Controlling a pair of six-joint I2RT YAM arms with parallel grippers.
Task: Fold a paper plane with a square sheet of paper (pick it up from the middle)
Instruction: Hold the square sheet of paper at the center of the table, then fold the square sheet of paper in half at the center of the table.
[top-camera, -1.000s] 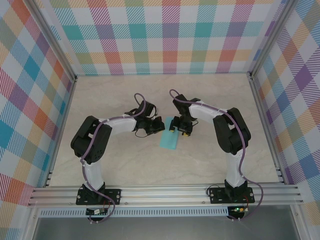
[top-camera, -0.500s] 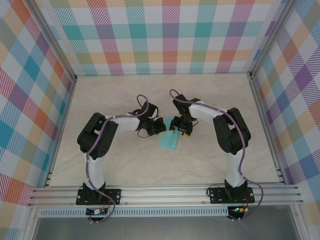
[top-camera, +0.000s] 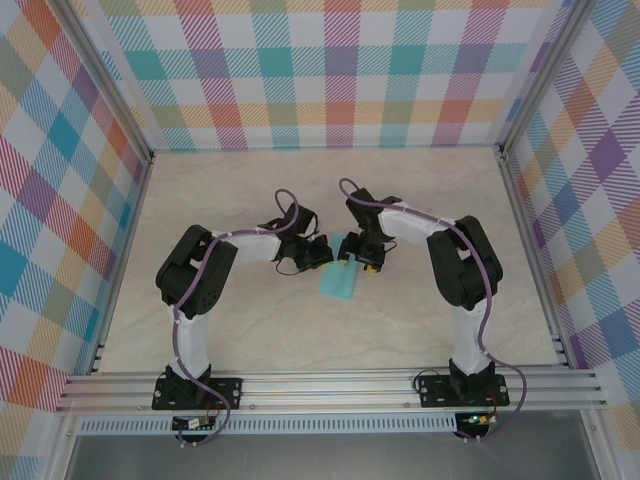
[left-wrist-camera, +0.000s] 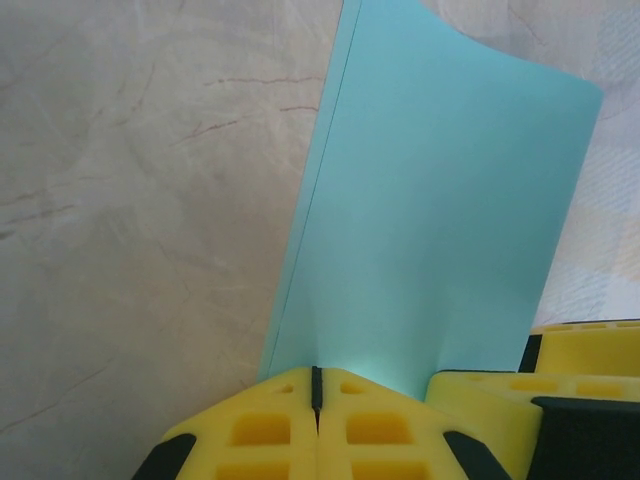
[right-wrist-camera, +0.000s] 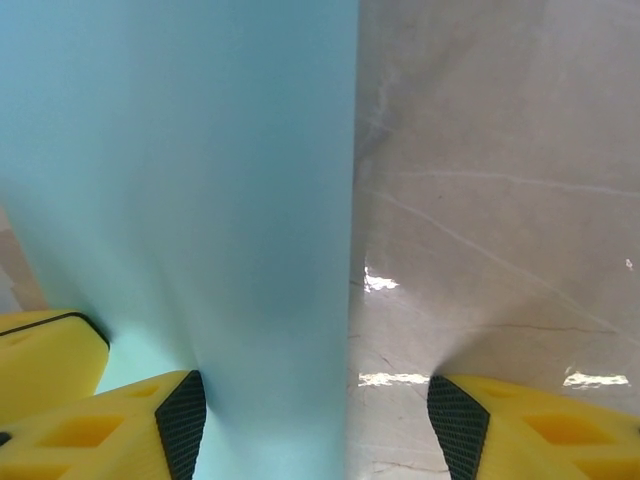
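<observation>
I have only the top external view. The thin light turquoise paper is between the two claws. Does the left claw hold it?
Observer: No. In the left wrist view the left claw is shut, its yellow fingers pressing down on top of the thin light turquoise paper sheet.
Operator: And the other one?
Observer: The right claw is open; in the right wrist view the sheet's edge runs between its parted fingers.
Operator: One layer?
Observer: Two; the left wrist view shows a second layer along the left edge.
</observation>
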